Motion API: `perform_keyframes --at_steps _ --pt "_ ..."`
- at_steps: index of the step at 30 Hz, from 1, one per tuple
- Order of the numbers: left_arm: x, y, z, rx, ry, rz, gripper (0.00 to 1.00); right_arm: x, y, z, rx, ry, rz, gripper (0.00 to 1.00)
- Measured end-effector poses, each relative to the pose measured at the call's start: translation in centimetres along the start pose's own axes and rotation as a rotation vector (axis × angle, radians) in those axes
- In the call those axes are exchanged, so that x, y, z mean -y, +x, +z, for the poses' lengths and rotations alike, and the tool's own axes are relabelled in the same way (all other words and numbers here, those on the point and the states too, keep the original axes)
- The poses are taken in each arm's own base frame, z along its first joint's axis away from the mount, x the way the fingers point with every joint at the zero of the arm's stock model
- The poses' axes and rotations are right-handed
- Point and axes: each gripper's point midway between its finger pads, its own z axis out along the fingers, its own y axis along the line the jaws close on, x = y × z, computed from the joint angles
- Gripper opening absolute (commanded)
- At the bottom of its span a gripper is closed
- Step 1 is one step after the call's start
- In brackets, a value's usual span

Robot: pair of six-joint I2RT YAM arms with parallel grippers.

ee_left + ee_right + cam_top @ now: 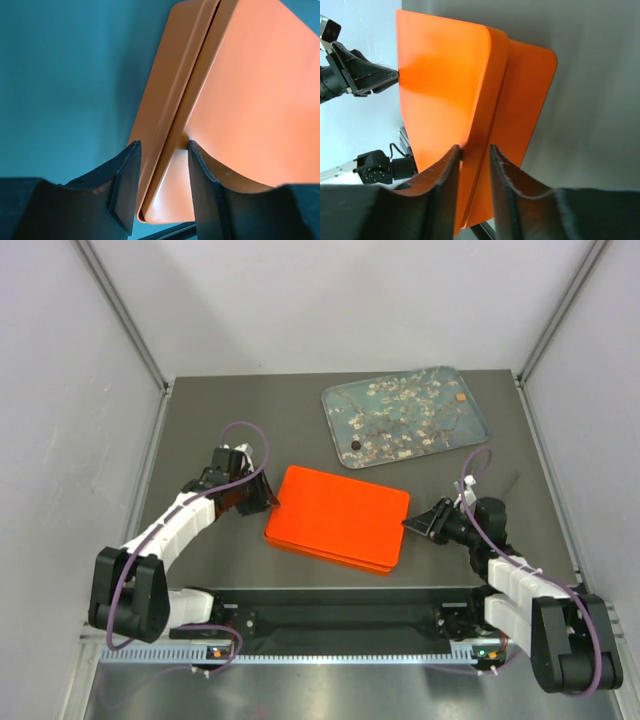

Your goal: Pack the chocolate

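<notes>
- an orange box (338,517) lay shut in the middle of the table (200,420), its long sides running from the left edge towards the right edge, a little askew.
- the left claw (270,502) was at the box's far-left corner; in the left wrist view its two dark fingers (125,185) stood on either side of the seam where lid meets base, part open at that corner.
- the right claw (408,525) was at the middle of the box's right end; in the right wrist view its fingers (502,190) were still closing on the thin orange rim, which filled the narrow gap between them.
- a tray (405,390) with a blossom print sat near the far-right corner of the table, apart from the box and from both arms.
- a dark round chocolate (354,445) rested on the tray by the tray's near-left corner, the corner closest to the box.
- a tan square chocolate (461,397) rested at the tray's opposite end, close to its far-right corner (small enough that only its colour and rough shape could be made out).
- neither piece touched the other; the tray's whole length lay between them.
- what the shut box held could not be seen in any view.
</notes>
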Motion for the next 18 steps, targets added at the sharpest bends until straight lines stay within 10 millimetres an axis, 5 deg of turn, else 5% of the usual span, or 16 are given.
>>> perform_keyframes --at_steps 18 --pt "1.7 0.7 -1.0 -0.034 0.082 -0.015 0.48 0.1 0.3 0.6 -0.045 -0.017 0.018 0.12"
